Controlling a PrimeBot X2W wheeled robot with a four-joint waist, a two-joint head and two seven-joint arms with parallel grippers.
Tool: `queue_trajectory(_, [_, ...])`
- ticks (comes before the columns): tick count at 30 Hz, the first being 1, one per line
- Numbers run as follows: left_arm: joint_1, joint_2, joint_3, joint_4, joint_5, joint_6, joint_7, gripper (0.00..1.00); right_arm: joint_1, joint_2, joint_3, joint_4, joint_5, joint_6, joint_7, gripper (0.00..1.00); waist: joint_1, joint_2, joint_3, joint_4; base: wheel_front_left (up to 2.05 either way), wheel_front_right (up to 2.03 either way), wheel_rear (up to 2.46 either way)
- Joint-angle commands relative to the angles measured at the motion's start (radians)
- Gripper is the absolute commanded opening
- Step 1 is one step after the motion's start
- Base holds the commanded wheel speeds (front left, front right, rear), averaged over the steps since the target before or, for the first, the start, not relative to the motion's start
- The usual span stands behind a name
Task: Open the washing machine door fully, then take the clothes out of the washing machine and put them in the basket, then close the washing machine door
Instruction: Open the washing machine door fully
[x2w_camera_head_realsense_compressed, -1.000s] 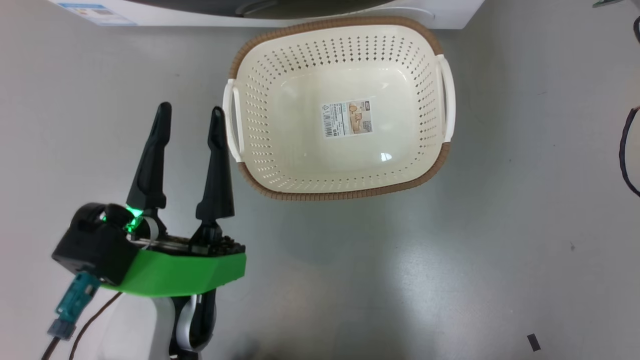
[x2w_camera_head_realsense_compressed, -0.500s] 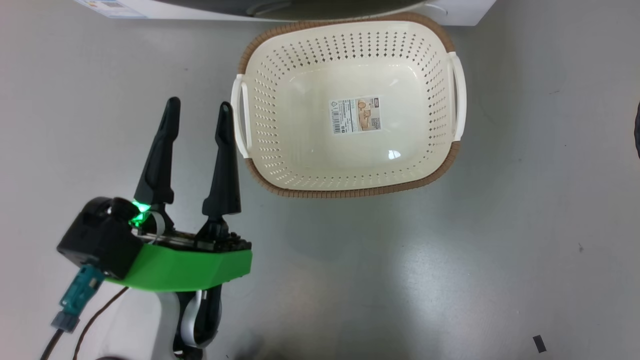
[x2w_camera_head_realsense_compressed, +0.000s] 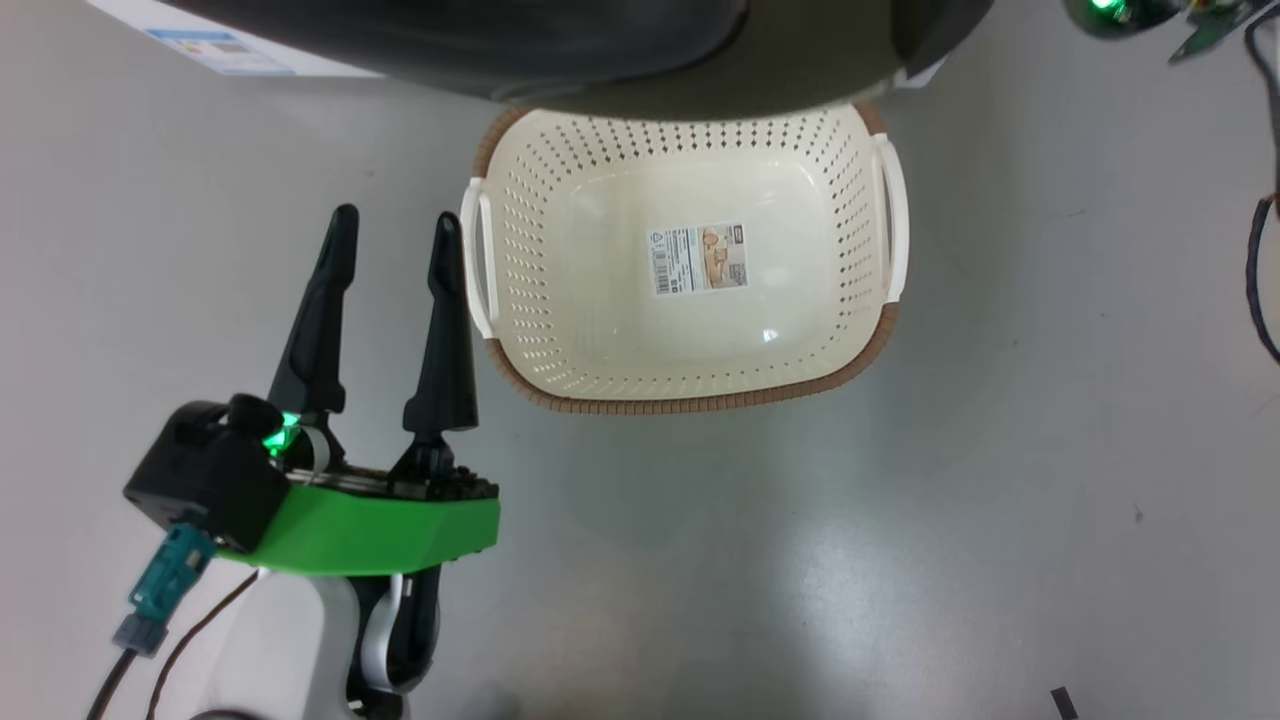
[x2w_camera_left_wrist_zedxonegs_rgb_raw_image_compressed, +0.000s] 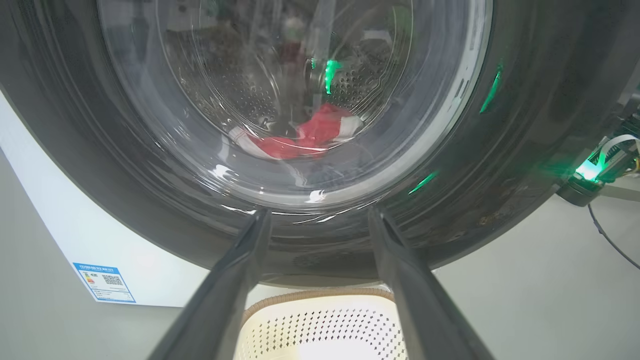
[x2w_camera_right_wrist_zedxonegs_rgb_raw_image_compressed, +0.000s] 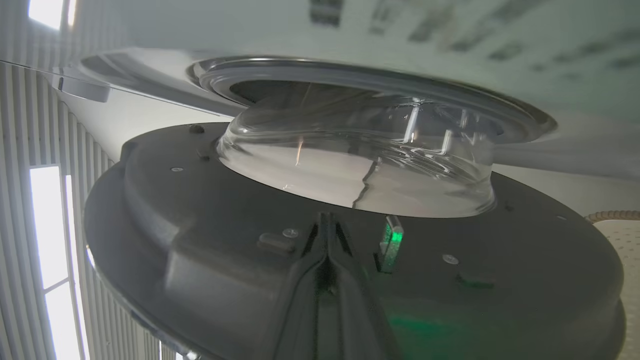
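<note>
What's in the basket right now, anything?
Empty: the basket holds just its label sticker; the red clothes lie in the drum.

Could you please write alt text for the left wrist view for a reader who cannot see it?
Red clothes lie in the drum, seen through the clear window of the black-rimmed door. The left gripper points at it, fingers open, with the basket between them and the white washing machine at left.
</note>
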Motion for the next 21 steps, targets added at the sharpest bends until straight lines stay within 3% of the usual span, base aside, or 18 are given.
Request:
queue_trajectory(1, [0.023, 0.019, 0.035, -0.019, 0.017, 0.006, -0.008, 1.0, 0.027, 0.023, 0.019, -0.024, -0.003, 0.001, 0.014, 0.0, 0.0, 0.0, -0.012, -0.003, 0.0, 0.0, 0.0])
queue_trajectory(16, [0.063, 0.019, 0.074, 0.0, 0.032, -0.001, -0.008, 1.0, 0.113, 0.035, 0.081, -0.028, -0.011, 0.001, 0.064, 0.0, 0.0, 0.0, -0.072, -0.029, 0.0, 0.0, 0.0])
queue_trajectory(21, [0.062, 0.019, 0.076, -0.002, 0.036, -0.002, -0.008, 1.0, 0.115, 0.039, 0.074, -0.034, -0.032, 0.001, 0.021, 0.0, 0.0, 0.0, -0.068, -0.036, 0.0, 0.0, 0.0])
